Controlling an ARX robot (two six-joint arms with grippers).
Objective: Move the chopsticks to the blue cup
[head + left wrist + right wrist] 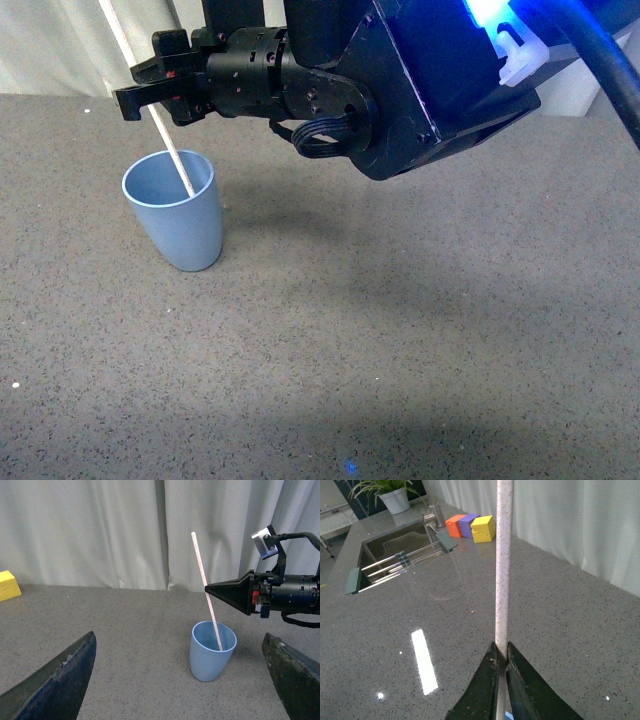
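Observation:
The blue cup (175, 208) stands upright on the grey counter at the left of the front view, and also shows in the left wrist view (212, 651). My right gripper (130, 98) is shut on the chopsticks (165, 140), a thin cream-white stick held tilted above the cup with its lower end inside the rim. The stick shows in the left wrist view (205, 587) and the right wrist view (502, 565), pinched between the black fingers (485, 685). My left gripper (180, 680) is open and empty, well above the counter, facing the cup from a short way off.
A sink with a rack (395, 555), a faucet and coloured blocks (470, 527) lie far beyond. A yellow block (9, 585) sits by the white curtain (100, 530). The right arm's black housing (420, 90) hangs over the counter's middle.

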